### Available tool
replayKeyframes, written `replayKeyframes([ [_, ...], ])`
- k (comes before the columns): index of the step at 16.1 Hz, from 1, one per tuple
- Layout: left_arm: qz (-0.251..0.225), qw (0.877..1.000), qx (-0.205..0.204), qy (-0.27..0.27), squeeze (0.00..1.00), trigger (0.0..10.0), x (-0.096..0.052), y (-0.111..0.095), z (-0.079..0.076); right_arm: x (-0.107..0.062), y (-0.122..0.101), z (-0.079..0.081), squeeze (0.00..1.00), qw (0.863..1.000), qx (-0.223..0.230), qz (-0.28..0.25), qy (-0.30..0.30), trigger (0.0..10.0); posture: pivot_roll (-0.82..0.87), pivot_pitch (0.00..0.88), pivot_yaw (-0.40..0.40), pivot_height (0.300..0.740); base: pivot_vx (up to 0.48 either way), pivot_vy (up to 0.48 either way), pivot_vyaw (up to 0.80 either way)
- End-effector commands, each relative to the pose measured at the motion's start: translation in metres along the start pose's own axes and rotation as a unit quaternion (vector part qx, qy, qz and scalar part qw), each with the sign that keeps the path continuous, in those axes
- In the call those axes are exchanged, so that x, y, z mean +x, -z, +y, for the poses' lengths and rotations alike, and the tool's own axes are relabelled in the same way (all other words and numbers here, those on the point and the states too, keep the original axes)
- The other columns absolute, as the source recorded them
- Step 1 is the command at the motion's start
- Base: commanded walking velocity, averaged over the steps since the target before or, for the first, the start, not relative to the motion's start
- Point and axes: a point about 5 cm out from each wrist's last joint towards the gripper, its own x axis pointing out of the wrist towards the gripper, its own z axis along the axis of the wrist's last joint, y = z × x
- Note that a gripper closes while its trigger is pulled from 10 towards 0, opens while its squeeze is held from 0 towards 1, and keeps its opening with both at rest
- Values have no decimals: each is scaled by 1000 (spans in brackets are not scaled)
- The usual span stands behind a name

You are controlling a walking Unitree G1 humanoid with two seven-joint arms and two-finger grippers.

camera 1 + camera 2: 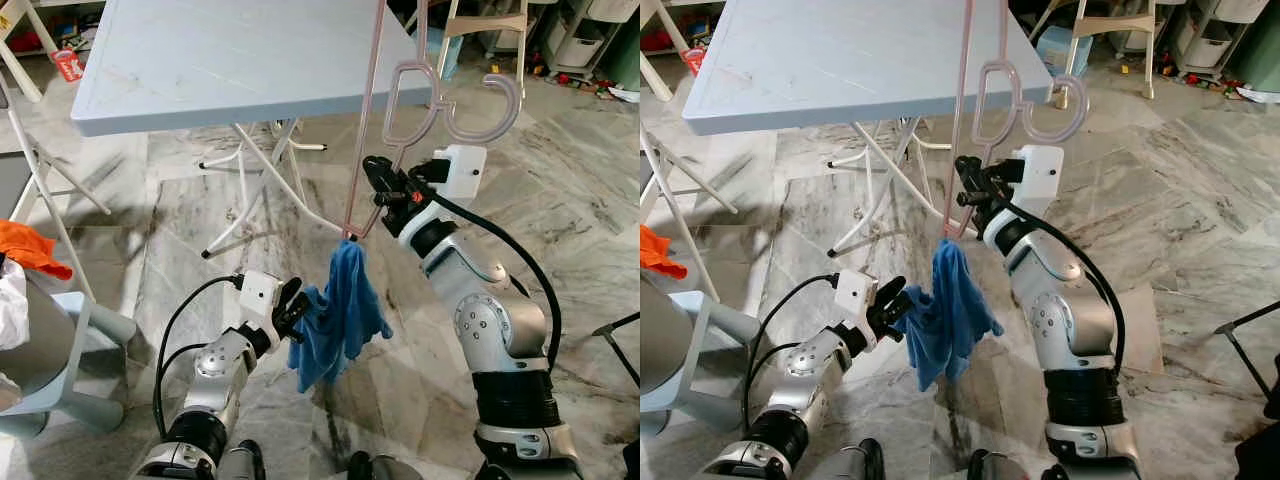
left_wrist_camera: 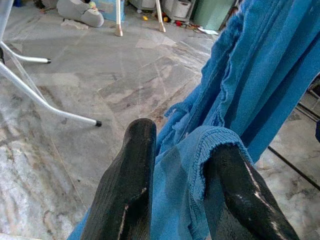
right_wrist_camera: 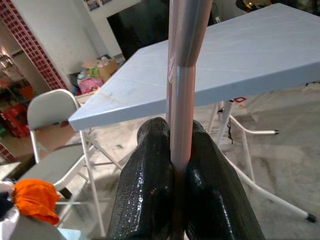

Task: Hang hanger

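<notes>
Head eyes look down (shared scene) at hanger point(image 1: 400, 120); wrist cameras sight along claws.

One pink hanger point(image 1: 400, 120); one blue cloth point(image 1: 340, 310) draped from it; one pale blue folding table point(image 1: 200, 60); one orange garment point(image 1: 30, 248); two grippers, the left gripper point(image 1: 296, 312) and the right gripper point(image 1: 378, 180).

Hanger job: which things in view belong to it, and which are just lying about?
In the job:
- hanger, pink, clamped by the right gripper
- blue cloth, draped from the hanger's lower corner, lying loosely over one finger of the left gripper

Lying about:
- folding table
- orange cloth
- folding chair
- clutter on the floor behind the table
</notes>
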Motion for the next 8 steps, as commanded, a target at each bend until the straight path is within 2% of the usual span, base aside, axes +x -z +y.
replayKeyframes([
  [1,9,1000,4,1,1000,10000,3,3,-5,4,-10,7,0,1000,7,-13,-24,10000,-83,181,-3,740,0,0,0],
  [5,-5,1000,15,-2,1000,10000,14,-4,-13,4,-11,15,0,999,19,-8,-48,10000,-91,180,-6,740,0,0,0],
  [8,-17,999,37,-30,1000,10000,20,-12,-11,3,-14,25,0,996,28,-2,-81,10000,-96,180,-6,740,0,0,0],
])
